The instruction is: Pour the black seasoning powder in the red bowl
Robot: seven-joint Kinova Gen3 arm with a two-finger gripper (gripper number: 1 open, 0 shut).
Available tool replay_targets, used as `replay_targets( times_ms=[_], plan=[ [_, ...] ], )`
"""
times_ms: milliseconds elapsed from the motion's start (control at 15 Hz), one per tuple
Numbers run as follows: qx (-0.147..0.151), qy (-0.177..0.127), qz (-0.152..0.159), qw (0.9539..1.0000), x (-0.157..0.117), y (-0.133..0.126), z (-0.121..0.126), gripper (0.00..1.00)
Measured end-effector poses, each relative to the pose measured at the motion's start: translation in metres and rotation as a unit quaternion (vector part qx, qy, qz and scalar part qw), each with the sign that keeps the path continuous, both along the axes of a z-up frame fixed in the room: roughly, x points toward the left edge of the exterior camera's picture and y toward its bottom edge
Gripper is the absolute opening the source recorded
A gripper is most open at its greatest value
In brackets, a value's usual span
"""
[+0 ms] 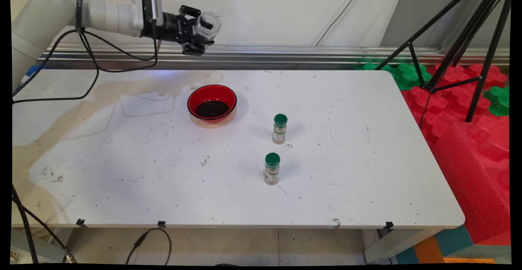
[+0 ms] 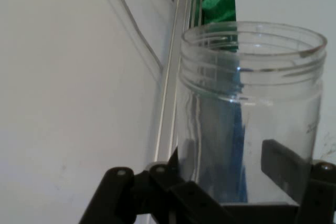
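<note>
Jar [image 1: 208,24] (clear, lidless, looking empty) is being held high over the bench's [image 1: 122,172] far edge, near the wall, roughly upright with its mouth facing up. End effector [image 1: 200,31] is clamping it between both fingers [image 2: 283,169]. Red bowl [image 1: 212,102] with dark grains is sitting on the bench below. Two green-capped bottles are standing upright to its right, one [image 1: 279,129] farther back, the other [image 1: 272,168] nearer the front edge.
</note>
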State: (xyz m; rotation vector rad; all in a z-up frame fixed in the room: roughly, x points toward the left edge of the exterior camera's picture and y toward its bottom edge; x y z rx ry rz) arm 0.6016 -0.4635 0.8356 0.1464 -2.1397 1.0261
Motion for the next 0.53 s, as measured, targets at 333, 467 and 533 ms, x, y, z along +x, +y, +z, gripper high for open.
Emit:
replay_targets(
  times_ms=[333,467,533],
  plan=[
    [-0.043,-0.053,-0.026,0.9973,0.000,-0.003,-0.011,0.00],
    [-0.063,-0.078,-0.040,0.9941,0.000,-0.003,-0.016,0.00],
    [-0.075,-0.093,-0.049,0.9917,0.000,-0.002,-0.018,0.00]
  ],
)
